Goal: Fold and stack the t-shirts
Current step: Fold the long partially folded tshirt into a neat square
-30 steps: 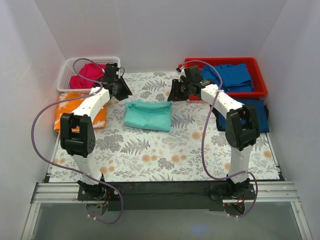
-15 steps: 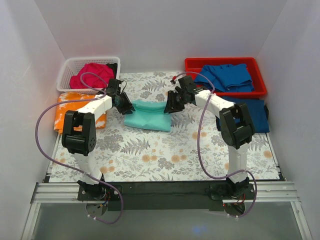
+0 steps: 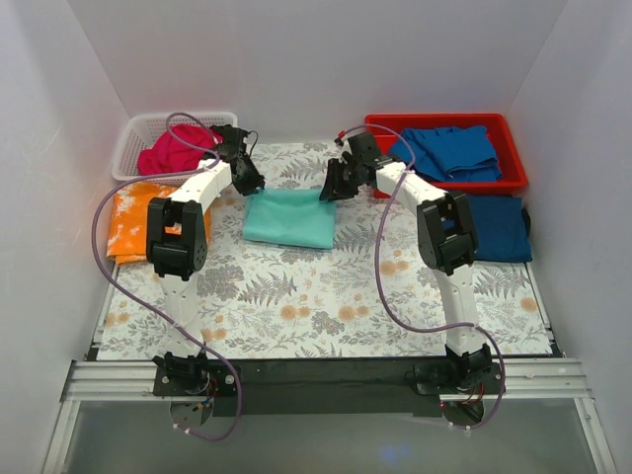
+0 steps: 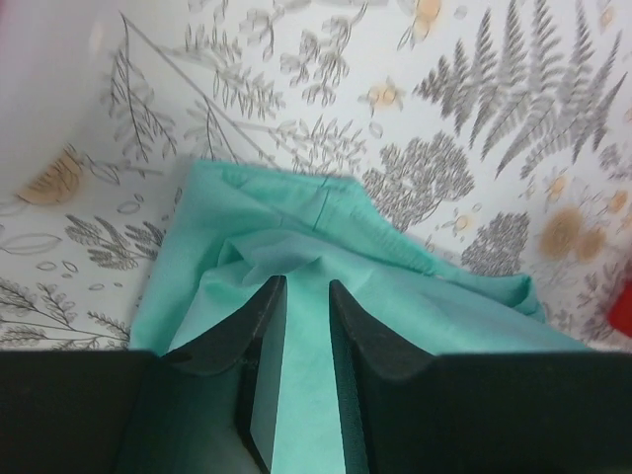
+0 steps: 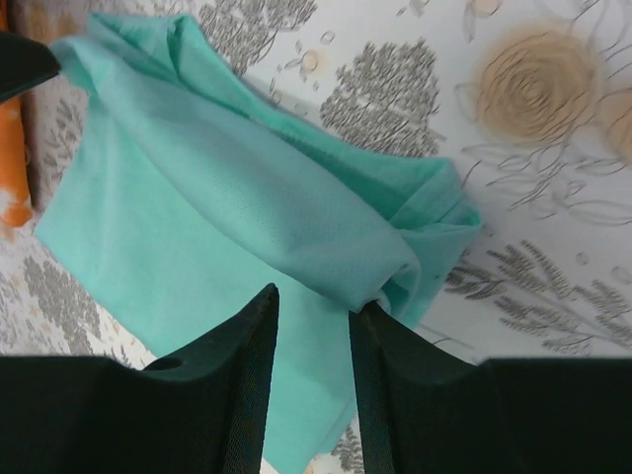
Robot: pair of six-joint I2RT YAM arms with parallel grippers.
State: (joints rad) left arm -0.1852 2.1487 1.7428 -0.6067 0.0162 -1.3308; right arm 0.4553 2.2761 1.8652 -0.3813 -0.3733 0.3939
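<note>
The mint-teal t-shirt (image 3: pixel 291 219) lies folded in the middle of the fern-printed sheet. My left gripper (image 3: pixel 249 181) is at its far left corner and my right gripper (image 3: pixel 332 185) at its far right corner. In the left wrist view the jaws (image 4: pixel 301 288) stand nearly closed with teal cloth (image 4: pixel 415 296) beneath them. In the right wrist view the jaws (image 5: pixel 316 301) are narrow, with a fold of the shirt (image 5: pixel 197 197) drawn to the right fingertip. The far edge runs as a ridge between the two grippers.
A magenta-pink shirt (image 3: pixel 173 150) fills the white basket (image 3: pixel 133 128) at back left. An orange mottled shirt (image 3: pixel 133 222) lies below it. A royal blue shirt (image 3: pixel 449 148) sits in the red bin (image 3: pixel 434 119), and another blue shirt (image 3: pixel 499 227) lies at the right edge.
Both grippers came down onto the teal shirt's far corners, stayed partly open there, then drew back toward the far side. The shirt has shifted slightly away with them.
</note>
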